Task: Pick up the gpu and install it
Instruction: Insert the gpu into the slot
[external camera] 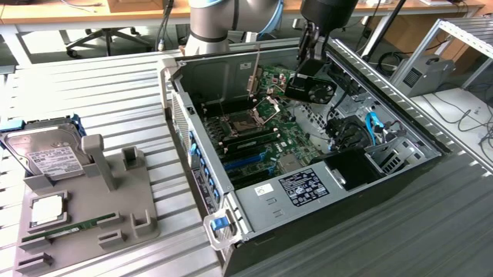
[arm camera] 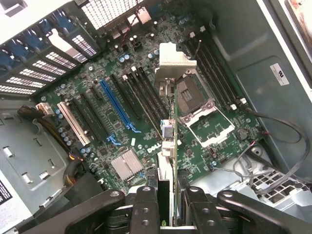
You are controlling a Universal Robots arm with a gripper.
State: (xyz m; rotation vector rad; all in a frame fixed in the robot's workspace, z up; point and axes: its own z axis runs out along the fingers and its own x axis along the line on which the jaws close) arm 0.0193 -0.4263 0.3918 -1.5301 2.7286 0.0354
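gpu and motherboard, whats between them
Bare stretch: in the wrist view the gpu, gripped in the pincer, hangs above the motherboard with nothing between.

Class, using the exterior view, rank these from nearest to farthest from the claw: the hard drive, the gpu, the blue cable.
1. gpu: gripped in the claw, above the open case.
2. blue cable: inside the case, toward the exterior view's right.
3. hard drive: outside the case, far on the exterior view's left.
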